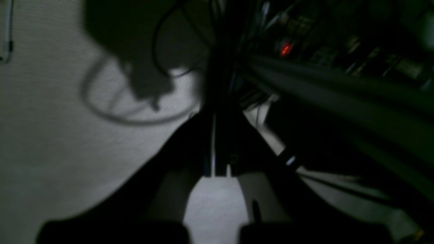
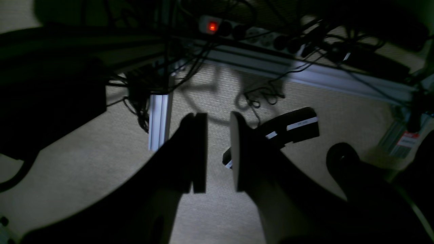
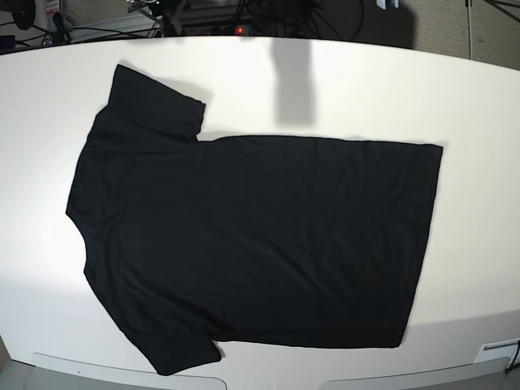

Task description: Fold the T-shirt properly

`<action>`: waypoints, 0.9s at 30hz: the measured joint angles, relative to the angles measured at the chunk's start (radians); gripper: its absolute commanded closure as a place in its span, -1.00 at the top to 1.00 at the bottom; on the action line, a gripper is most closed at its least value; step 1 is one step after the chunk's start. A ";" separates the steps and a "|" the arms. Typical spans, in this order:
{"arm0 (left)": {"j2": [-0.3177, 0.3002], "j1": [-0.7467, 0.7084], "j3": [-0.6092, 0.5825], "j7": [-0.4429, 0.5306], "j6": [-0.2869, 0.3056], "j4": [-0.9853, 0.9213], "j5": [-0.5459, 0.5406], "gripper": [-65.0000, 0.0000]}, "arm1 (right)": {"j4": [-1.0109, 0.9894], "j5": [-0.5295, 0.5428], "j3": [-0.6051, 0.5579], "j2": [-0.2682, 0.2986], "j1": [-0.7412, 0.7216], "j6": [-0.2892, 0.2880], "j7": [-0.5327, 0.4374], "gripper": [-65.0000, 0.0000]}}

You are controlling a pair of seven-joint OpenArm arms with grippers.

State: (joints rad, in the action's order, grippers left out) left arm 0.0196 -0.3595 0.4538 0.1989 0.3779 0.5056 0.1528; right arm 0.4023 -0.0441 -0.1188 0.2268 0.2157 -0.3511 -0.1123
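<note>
The black T-shirt (image 3: 252,236) lies spread flat on the white table (image 3: 471,97), plain side up, with its sleeves at the left and its hem at the right. No print shows. A bit of each gripper is at the top edge of the base view. In the left wrist view my left gripper (image 1: 216,118) hangs over carpet floor with its jaws together and nothing between them. In the right wrist view my right gripper (image 2: 218,122) also hangs over carpet, with its pads a small gap apart and empty. The T-shirt is in neither wrist view.
Under the table are a power strip with a red light (image 2: 212,26), tangled cables (image 2: 261,96), an aluminium frame post (image 2: 157,118) and a dark box (image 2: 291,127). A shadow falls on the table's far edge (image 3: 292,77).
</note>
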 measured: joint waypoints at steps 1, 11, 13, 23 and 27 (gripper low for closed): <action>0.000 -0.011 0.000 0.001 0.023 0.018 -0.013 -0.96 | 0.019 0.002 0.000 0.004 0.015 0.001 -0.001 -0.61; 0.000 -0.152 0.000 -0.003 0.042 0.192 -0.019 -0.95 | 0.246 0.101 0.000 0.054 0.195 0.003 -0.002 -0.61; 0.000 -0.192 0.000 0.000 0.042 0.240 -0.018 -0.95 | 0.304 0.100 0.000 0.060 0.236 0.003 -0.002 -0.61; 0.002 -0.378 -0.002 -0.009 0.162 0.519 -0.051 -0.95 | 0.604 0.134 0.000 0.091 0.455 -0.001 0.014 -0.61; 0.003 -0.457 -0.002 -0.041 0.225 0.643 -0.117 -0.95 | 0.739 0.179 -0.001 0.126 0.555 -0.012 0.041 -0.61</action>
State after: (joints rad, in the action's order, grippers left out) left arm 0.0227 -0.8162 0.4519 0.1577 0.6025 1.1488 0.0360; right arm 1.1412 0.1352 -0.1196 0.3527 0.7712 -0.3634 -0.0711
